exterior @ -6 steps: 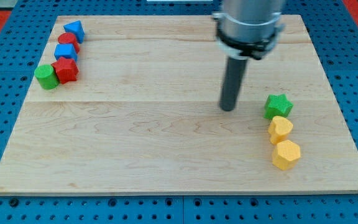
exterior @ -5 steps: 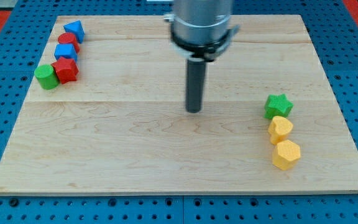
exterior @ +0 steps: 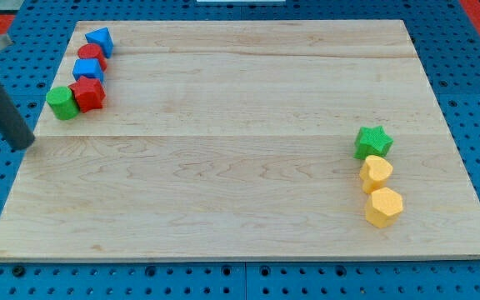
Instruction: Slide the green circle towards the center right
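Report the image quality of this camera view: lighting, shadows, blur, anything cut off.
Camera view: lighting is even and soft, with no glare on the wooden board; the blocks cast only faint shadows. The green circle and the green star look sharp. The rod at the view's left edge is slightly smeared and cropped at the top; my tip sits below and to the left of the green circle, apart from it.

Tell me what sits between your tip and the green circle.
Nothing: in the camera view only bare board edge separates my tip, at the view's left edge about midway up, from the green circle.
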Action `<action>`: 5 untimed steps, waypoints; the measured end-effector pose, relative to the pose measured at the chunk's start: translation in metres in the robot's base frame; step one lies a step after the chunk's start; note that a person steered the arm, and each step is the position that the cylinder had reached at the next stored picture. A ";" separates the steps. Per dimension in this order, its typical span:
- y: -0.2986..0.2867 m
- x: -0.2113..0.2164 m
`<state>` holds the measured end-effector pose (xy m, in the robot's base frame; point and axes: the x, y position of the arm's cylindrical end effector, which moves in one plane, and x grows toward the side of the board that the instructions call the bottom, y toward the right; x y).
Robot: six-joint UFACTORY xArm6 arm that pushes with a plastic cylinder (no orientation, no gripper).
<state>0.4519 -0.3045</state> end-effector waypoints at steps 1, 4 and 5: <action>0.000 -0.019; 0.000 -0.061; 0.000 -0.073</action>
<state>0.3791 -0.3043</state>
